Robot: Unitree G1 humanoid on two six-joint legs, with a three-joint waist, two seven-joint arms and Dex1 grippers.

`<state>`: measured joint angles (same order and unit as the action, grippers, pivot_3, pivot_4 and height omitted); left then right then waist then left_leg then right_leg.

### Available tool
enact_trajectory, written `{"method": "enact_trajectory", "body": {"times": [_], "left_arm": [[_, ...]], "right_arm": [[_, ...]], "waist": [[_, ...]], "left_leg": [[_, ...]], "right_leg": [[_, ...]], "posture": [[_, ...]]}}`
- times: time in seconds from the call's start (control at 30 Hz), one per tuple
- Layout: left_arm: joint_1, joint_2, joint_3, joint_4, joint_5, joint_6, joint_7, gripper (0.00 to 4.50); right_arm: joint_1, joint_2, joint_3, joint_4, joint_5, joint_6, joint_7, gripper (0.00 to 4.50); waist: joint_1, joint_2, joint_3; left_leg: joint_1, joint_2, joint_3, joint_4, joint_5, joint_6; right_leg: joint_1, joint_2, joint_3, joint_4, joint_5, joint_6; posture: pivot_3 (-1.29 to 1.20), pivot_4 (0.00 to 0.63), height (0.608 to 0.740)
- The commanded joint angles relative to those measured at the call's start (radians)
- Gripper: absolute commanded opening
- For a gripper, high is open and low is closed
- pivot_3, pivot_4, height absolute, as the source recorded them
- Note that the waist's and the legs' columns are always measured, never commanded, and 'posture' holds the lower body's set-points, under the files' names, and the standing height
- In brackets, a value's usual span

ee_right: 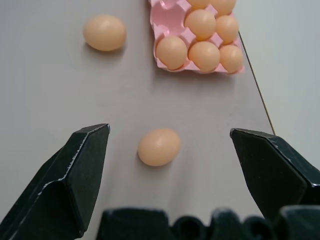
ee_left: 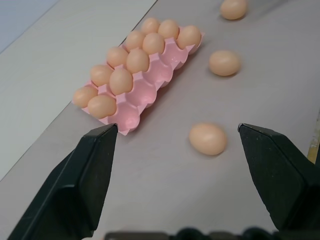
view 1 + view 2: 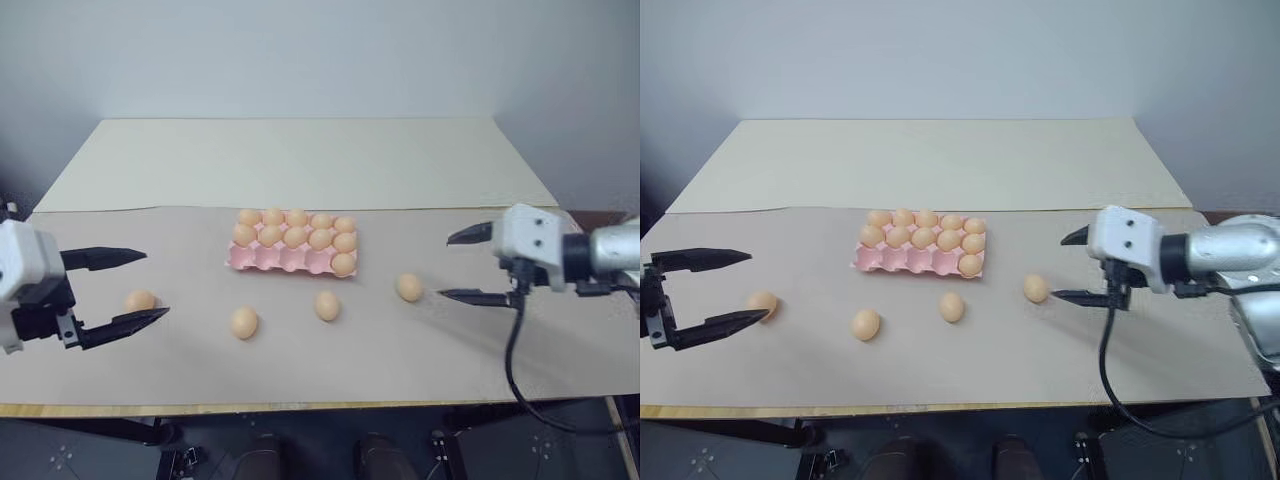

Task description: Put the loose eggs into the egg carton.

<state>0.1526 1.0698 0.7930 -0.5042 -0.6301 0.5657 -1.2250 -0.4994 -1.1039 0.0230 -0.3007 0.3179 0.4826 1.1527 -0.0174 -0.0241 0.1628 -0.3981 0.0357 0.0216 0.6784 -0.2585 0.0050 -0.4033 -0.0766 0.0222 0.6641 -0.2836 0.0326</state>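
Eggs lie loose on the surface, just before the egg carton.
Both tools, left tool and right tool, are spread and empty; lower the right around the nearest egg, close gently, seat it in an empty front cup.

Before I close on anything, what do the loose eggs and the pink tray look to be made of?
The loose eggs: smooth, even tan-orange shells with a soft matte sheen, no speckles; real or plastic, I cannot tell. The pink tray: thin moulded cups with glossy highlights in the left wrist view, so probably plastic rather than pulp.
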Motion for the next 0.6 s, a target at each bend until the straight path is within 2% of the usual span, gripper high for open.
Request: {"method": "enact_trajectory", "body": {"times": [0.03,0.2,0.33,0.53,0.6], "left_arm": [[-0.019,0.015,-0.019,0.001,-0.003,-0.027,-0.003,4.19],[-0.032,0.011,-0.044,-0.012,-0.012,-0.021,0.003,4.19],[-0.024,0.007,-0.045,-0.02,-0.011,-0.022,0.002,4.19],[-0.016,0.011,-0.037,-0.021,-0.008,-0.018,-0.004,4.19],[-0.014,0.014,-0.035,-0.018,-0.003,-0.02,-0.007,4.21]], "right_arm": [[-0.066,0.043,0.113,0.038,-0.075,0.105,-0.036,4.5],[-0.131,0.165,0.253,0.121,-0.212,0.215,-0.152,4.5],[-0.141,0.235,0.284,0.184,-0.266,0.231,-0.214,4.5],[-0.116,0.256,0.296,0.214,-0.298,0.209,-0.215,4.5],[-0.113,0.263,0.29,0.214,-0.297,0.21,-0.212,4.12]], "waist": [[0.002,0.0,0.0],[0.003,0.0,0.0],[0.005,0.0,0.0],[0.005,0.0,0.0],[0.004,0.0,0.0]], "left_leg": [[-0.001,0.0,0.0,0.0,0.0,0.0],[-0.003,-0.001,0.0,0.0,0.0,0.0],[-0.003,-0.001,0.0,0.0,0.0,0.0],[-0.003,-0.001,0.0,0.0,0.0,0.0],[-0.002,-0.001,0.0,0.0,0.0,0.0]], "right_leg": [[0.0,0.0,0.0,0.0,0.0,0.0],[-0.002,0.0,0.0,0.0,0.0,0.0],[-0.002,0.0,0.0,0.0,0.0,0.0],[-0.002,0.0,0.0,0.0,0.0,0.0],[-0.002,0.0,0.0,0.0,0.0,0.0]], "posture": [[0.0,0.15,0.74],[0.0,0.15,0.74],[0.0,0.15,0.74],[0.0,0.15,0.74],[0.0,0.15,0.74]]}}
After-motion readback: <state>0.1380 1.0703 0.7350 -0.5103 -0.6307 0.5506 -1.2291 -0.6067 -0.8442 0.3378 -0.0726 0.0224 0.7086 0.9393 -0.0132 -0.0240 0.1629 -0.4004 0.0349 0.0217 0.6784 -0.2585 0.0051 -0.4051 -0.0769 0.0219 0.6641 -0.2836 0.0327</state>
